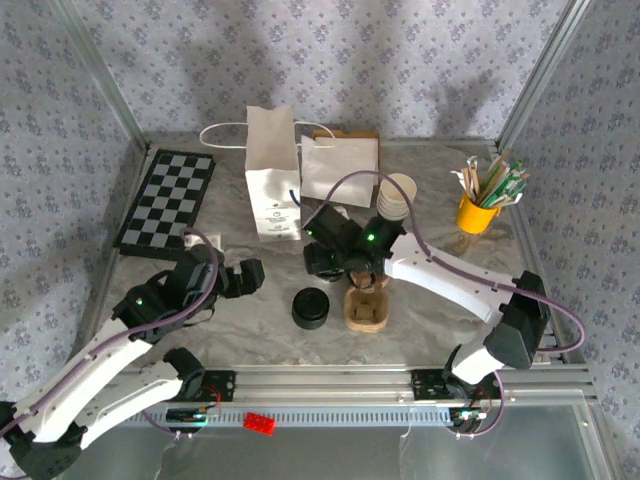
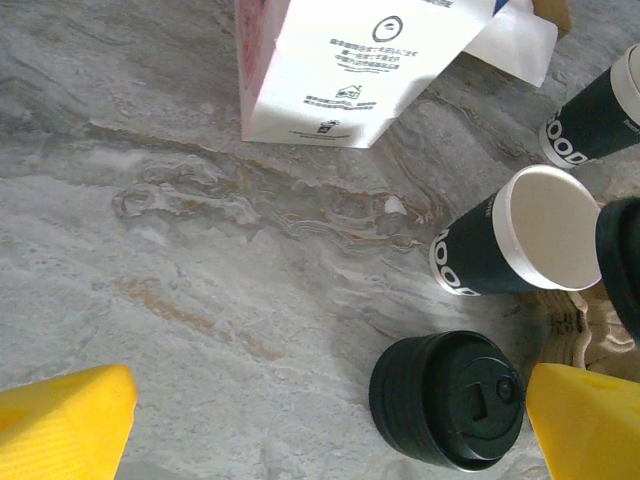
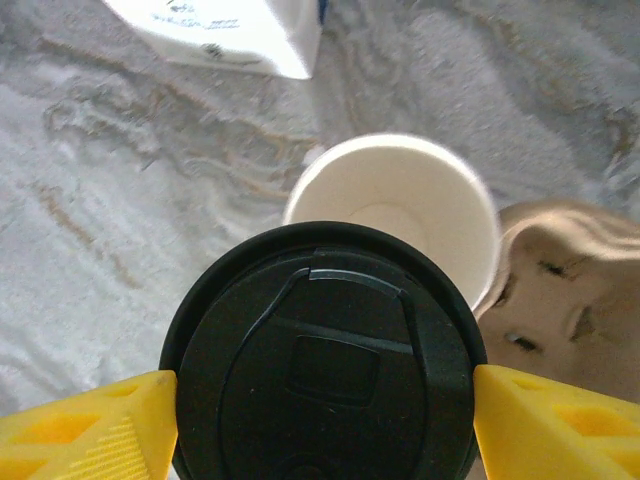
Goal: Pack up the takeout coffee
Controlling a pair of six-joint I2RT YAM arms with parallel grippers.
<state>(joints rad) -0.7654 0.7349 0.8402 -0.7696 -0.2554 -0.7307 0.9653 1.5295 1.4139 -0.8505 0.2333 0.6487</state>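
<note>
Black lid (image 3: 325, 375), probably slippery, sits pinched by its rim in the right hand (image 3: 325, 420); paper cup (image 3: 400, 205) should crush easily, hold mid-wall; left hand (image 2: 325, 420) open.

White arms (image 1: 440, 275) with black joints (image 1: 515, 335); purple cables (image 1: 345, 183); yellow claw fingers (image 3: 80, 425).

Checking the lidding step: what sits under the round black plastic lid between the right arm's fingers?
An open cream paper cup, empty as far as shows. The round black plastic lid covers its near rim.
</note>
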